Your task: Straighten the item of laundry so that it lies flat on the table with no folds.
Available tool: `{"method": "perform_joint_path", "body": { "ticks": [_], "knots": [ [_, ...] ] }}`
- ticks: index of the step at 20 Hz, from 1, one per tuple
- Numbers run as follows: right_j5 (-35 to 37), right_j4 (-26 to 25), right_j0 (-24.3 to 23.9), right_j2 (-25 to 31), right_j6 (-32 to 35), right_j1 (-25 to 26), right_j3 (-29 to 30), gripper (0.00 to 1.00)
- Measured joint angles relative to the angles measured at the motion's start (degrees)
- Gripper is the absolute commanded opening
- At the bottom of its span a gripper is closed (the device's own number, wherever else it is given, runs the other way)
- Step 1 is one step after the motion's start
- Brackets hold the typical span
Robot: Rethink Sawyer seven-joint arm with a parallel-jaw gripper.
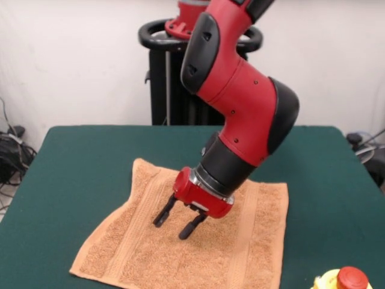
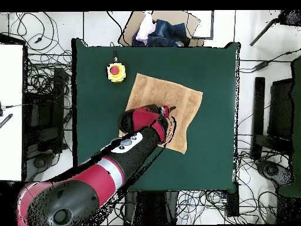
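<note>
Table [image 1: 78, 174], towel [image 1: 240, 253] beneath parted jaws

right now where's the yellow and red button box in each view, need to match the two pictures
Front view: the button box sits at the bottom right corner, cut off by the edge, right of the towel.
Overhead view: the button box is in the upper left part of the table, left of the towel.
Shared landmark: the towel's corner nearest the button box.

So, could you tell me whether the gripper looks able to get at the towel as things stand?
Probably yes: the gripper hangs right over the towel, fingers apart, with nothing between them.
</note>
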Motion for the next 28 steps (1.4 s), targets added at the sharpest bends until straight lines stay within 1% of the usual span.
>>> {"method": "perform_joint_path", "body": {
  "ticks": [6,7,14,15,18,28],
  "knots": [
    [3.0,0.7,1.1,-2.3,0.0,2.1,-2.1,1.0],
    [5.2,1.2,1.3,-3.2,0.0,2.7,-3.3,1.0],
    [12.6,2.3,1.3,-5.1,0.0,4.4,-6.9,1.0],
    [14.9,2.5,1.3,-5.8,0.0,5.0,-8.2,1.0],
    [17.3,2.5,1.3,-6.6,0.0,5.7,-9.7,1.0],
    [21.6,2.9,1.3,-8.5,1.2,7.6,-12.7,1.0]
  ]
}}
